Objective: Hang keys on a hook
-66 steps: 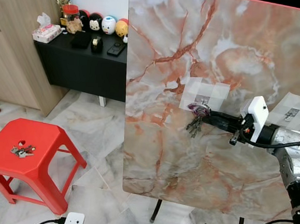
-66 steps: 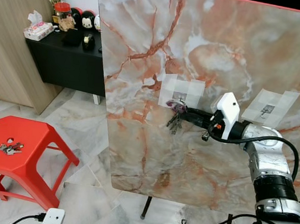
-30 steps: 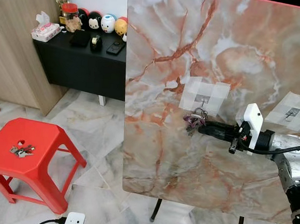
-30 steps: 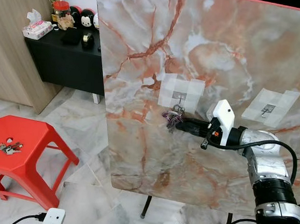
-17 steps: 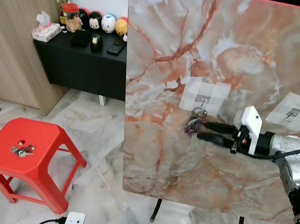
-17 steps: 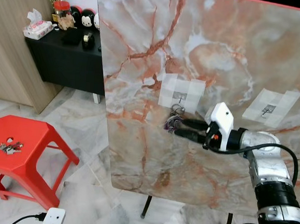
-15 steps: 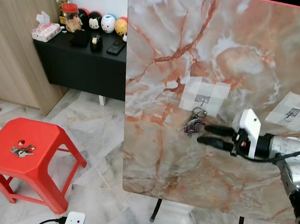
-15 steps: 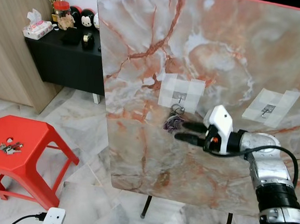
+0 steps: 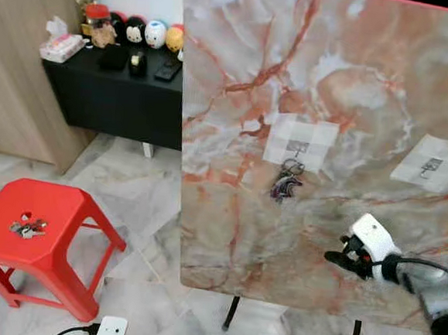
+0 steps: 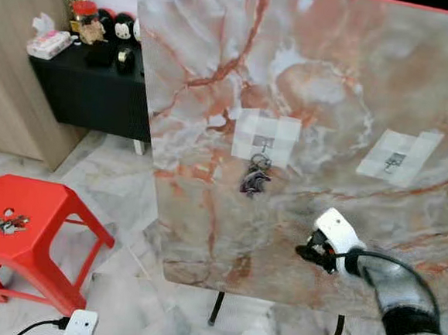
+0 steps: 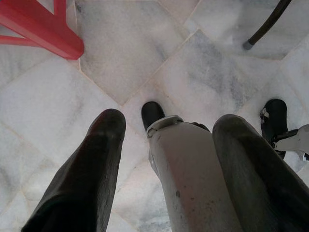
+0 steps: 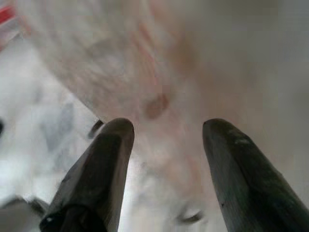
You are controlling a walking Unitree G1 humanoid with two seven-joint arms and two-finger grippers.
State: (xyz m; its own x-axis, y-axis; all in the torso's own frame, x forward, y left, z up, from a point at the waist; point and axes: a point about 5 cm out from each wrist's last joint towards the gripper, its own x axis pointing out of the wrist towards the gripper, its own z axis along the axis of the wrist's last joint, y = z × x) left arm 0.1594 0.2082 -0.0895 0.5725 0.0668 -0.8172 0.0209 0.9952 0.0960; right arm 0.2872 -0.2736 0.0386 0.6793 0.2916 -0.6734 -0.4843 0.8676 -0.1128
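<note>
Keys (image 9: pixel 286 182) hang vertical from hook (image 9: pixel 295 151) on marble panel (image 9: pixel 226 237) | right end effector (image 9: pixel 333 258) spread, empty, nearer arm; keys at its 11 o'clock, apart | left end effector (image 11: pixel 166 145) spread, idle over floor (image 11: pixel 145 58) | hanging judged complete.

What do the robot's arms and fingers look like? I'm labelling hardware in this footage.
The right arm is silver and jointed, with a white block at the wrist and a black cable looping along it. Both the right gripper and left gripper have two long, rounded black fingers.
</note>
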